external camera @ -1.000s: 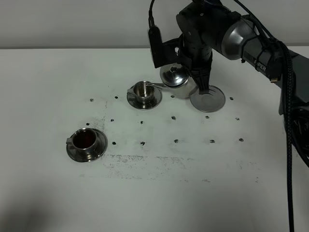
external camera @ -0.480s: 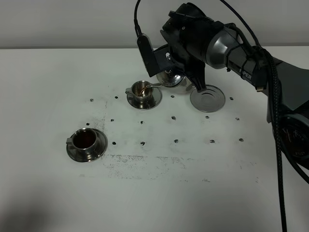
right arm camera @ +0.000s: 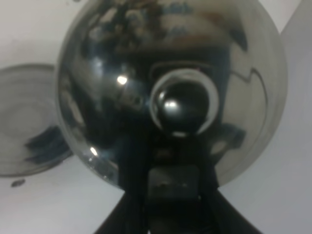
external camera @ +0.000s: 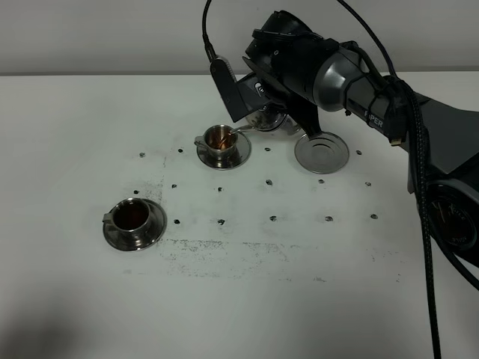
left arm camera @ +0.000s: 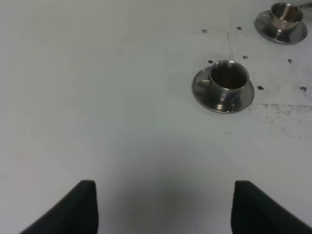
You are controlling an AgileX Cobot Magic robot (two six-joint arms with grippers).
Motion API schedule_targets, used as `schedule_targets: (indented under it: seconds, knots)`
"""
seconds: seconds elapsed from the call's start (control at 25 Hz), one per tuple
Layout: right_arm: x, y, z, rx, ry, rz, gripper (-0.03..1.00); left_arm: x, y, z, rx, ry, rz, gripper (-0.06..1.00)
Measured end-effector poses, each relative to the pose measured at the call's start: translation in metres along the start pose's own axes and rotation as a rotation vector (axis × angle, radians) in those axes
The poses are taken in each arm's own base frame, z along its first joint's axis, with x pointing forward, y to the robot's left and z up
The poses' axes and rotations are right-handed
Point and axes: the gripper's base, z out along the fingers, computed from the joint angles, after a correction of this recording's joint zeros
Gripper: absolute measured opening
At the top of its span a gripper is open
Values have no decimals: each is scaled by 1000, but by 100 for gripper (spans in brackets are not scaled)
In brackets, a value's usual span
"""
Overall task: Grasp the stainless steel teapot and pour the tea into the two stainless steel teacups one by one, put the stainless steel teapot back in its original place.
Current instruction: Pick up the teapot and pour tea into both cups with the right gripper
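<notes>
White tabletop [external camera: 262,299]; teapot [external camera: 265,120] largely hidden behind right arm [external camera: 344,75].

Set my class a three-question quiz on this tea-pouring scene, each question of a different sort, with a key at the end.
1. Fill in: the near teacup on its saucer holds dark ____.
2. True or false: the steel disc has nothing standing on it.
3. Choose one: the right gripper holds the stainless steel teapot tilted, with the spout over: A) the far teacup; B) the near teacup; C) the steel disc.

Key: 1 tea; 2 true; 3 A.
</notes>
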Motion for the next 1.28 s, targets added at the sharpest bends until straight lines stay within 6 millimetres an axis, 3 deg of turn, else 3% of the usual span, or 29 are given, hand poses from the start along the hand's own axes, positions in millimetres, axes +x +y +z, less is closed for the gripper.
schedule_targets:
  seconds: [1.28]
  knots:
    - [4,-9,-10,67,25,-116,20,0,0,0,0,0,0,56]
